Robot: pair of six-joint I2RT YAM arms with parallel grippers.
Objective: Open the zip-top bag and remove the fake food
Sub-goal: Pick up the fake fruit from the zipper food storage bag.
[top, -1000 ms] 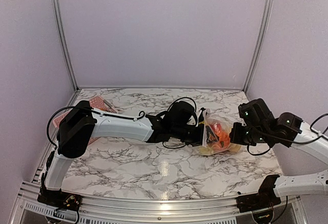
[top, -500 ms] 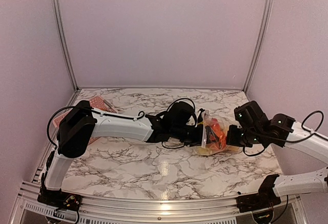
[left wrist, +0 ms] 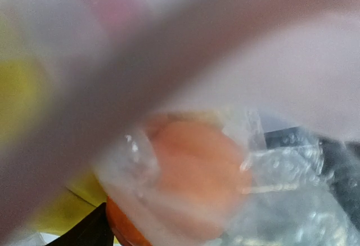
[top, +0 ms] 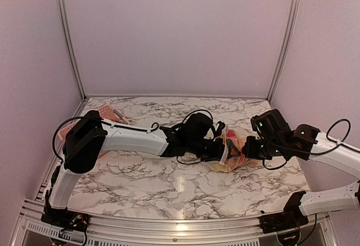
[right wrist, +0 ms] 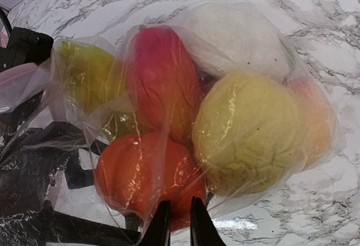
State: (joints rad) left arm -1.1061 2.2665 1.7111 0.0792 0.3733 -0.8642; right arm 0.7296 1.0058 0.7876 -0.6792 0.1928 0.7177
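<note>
Seen from above, both arms meet mid-way across the marble table point(top: 140, 184), where the zip-top bag point(top: 232, 157) lies between the left pincer point(top: 218, 148) and the right pincer point(top: 248, 149), each touching an end of it. The fake food point(top: 237, 144) shows as an orange and yellow lump inside the film, so the opening step appears to be in hand and nothing is out yet. From this height neither pincer's state can be read. The left wrist camera is pressed so close that most of the frame is blur: an orange piece point(left wrist: 191, 184) sits behind crinkled plastic just ahead, and whether the left fingers are apart or together cannot be told. The right wrist camera is sharper: its two fingertips stand almost together at the bag's near edge and appear to nip a fold of film, with a yellow lemon point(right wrist: 247, 128), a red piece point(right wrist: 163, 83) and an orange one bulging just beyond them. The next move likely calls for the left pincer to catch the opposite lip, then a steady pull apart without dragging the whole bag.
</note>
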